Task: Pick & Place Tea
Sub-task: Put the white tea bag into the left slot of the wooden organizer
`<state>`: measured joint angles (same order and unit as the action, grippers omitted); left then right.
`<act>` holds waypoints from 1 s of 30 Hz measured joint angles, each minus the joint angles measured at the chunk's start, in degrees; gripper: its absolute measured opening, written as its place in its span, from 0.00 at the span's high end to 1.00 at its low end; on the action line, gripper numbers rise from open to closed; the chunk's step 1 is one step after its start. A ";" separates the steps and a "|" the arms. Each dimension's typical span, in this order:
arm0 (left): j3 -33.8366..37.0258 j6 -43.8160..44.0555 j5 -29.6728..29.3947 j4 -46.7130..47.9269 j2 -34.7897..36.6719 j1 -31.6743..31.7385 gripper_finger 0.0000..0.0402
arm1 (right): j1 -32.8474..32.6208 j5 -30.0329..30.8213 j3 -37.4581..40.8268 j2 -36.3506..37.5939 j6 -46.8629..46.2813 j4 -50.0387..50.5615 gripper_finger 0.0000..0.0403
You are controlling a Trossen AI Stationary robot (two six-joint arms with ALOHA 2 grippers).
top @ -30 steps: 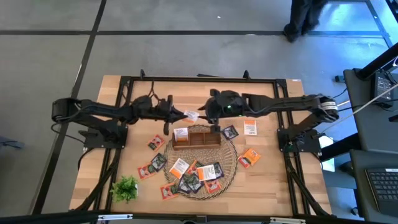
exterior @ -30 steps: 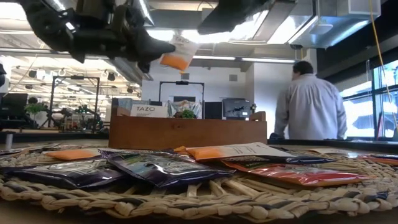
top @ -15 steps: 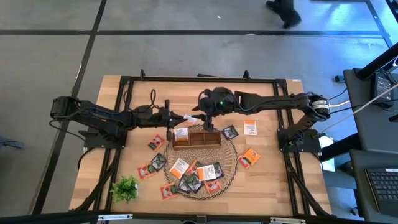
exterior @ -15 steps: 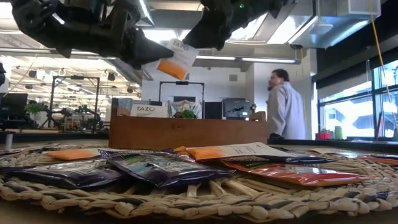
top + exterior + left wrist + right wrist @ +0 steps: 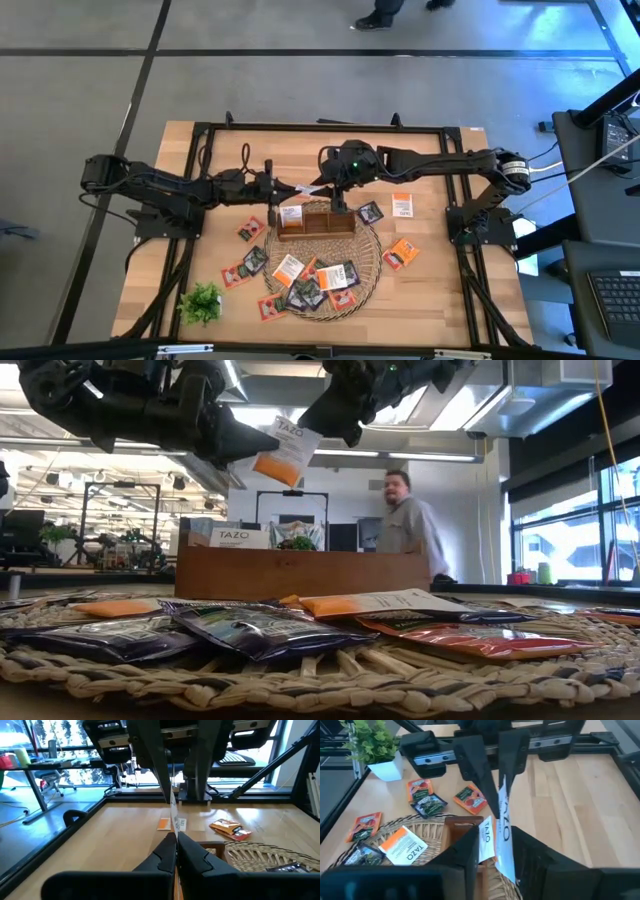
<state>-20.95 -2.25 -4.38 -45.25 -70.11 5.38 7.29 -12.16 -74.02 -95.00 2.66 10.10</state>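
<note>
**Sachet held between two pincers**

While a white-and-orange tea sachet [image 5: 283,450] hangs in the air above the wooden tray [image 5: 316,221], the left pincer [image 5: 240,442] is clamped on its one edge. The right pincer [image 5: 335,415] straddles its other edge, fingers slightly apart. More sachets [image 5: 317,283] lie on the wicker mat [image 5: 372,262] and the tabletop [image 5: 432,290].

Behind your table you see an open workshop with ceiling lights [image 5: 350,454], a white back wall [image 5: 330,485] and big windows [image 5: 575,525] at the right. A person [image 5: 408,535] walks there. The floor [image 5: 300,80] is grey with dark lines.
</note>
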 joint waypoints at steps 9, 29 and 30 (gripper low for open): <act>0.00 -0.03 -0.63 -0.46 0.00 -1.61 0.99 | 0.00 -0.07 0.00 0.00 0.65 0.17 0.92; 0.00 1.89 -2.10 2.25 1.40 -1.58 0.90 | 0.00 2.46 -0.08 0.00 1.02 0.14 0.99; 0.00 1.68 -2.12 3.44 2.21 -1.58 0.88 | 0.00 2.55 -0.09 0.00 1.00 0.27 0.99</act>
<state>-20.95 -0.58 -6.50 -41.82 -67.90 3.79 7.29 -9.62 -74.11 -95.00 3.66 10.36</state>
